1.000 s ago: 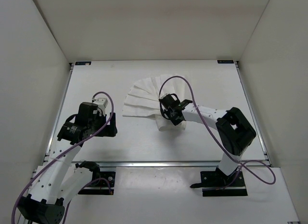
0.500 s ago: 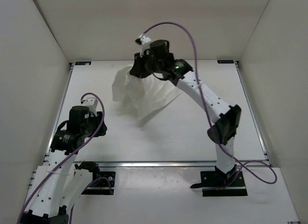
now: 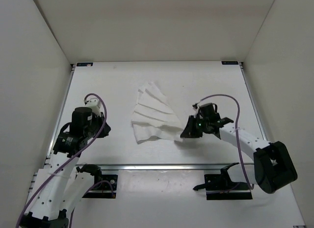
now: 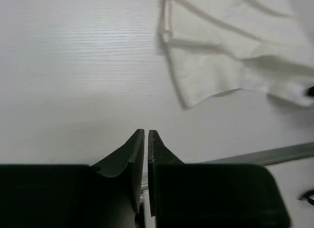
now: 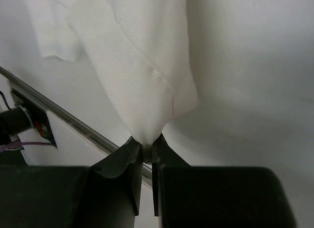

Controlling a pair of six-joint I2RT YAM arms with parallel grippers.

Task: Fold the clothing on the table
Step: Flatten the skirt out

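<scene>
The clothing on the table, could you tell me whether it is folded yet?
Not folded: the clothing lies fanned in loose creased layers, one corner pinched by the right gripper.

White ribbed clothing (image 3: 154,117) on white table (image 3: 206,86).

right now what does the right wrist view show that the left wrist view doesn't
Only the right wrist view: the right gripper pinching an edge of the clothing. Only the left wrist view: the left gripper, jaws nearly together on nothing, over bare table, apart from the fabric. Both: the white clothing and the table's metal rail.
</scene>
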